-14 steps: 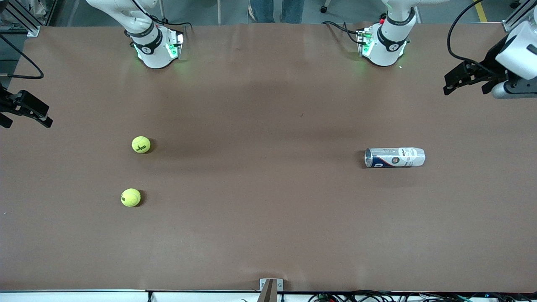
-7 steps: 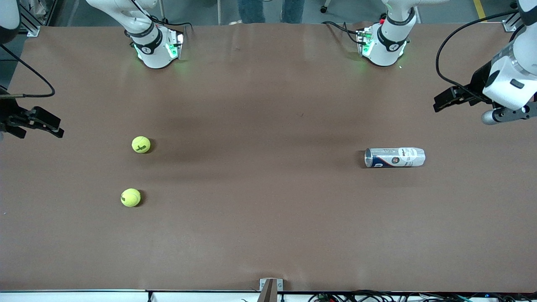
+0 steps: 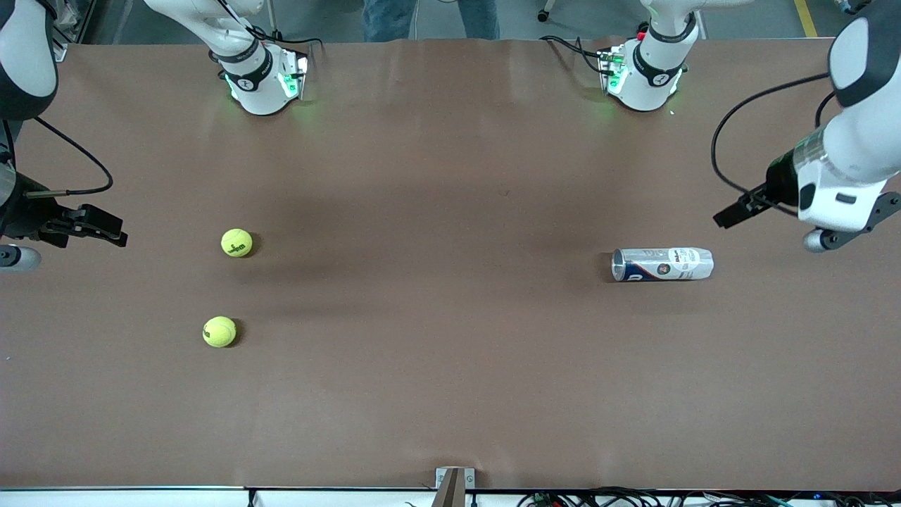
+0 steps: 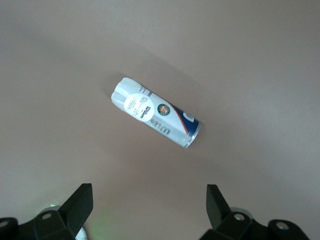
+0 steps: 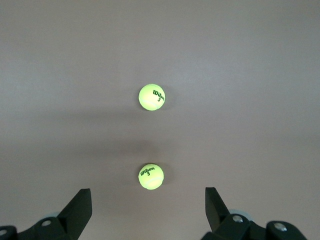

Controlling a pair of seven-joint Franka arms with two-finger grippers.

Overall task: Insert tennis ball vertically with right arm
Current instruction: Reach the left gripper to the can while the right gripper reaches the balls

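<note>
Two yellow-green tennis balls lie toward the right arm's end of the brown table (image 3: 450, 366): one (image 3: 236, 243) farther from the front camera, the other (image 3: 219, 332) nearer. Both balls (image 5: 151, 97) (image 5: 151, 176) show in the right wrist view. My right gripper (image 3: 115, 232) (image 5: 147, 206) hangs open and empty over the table's end, apart from both balls. A silver, white and blue ball can (image 3: 662, 264) (image 4: 155, 119) lies on its side toward the left arm's end. My left gripper (image 3: 726, 216) (image 4: 150, 200) hovers open and empty above the table, still well away from the can.
The two arm bases (image 3: 262, 84) (image 3: 642, 79) stand along the table's back edge with cables beside them. A small metal bracket (image 3: 454, 482) sits at the middle of the front edge. A person's legs (image 3: 429, 17) show past the back edge.
Both arms have swung in from the table's ends, the right gripper toward the balls and the left gripper toward the can. Balls and can have not moved.
</note>
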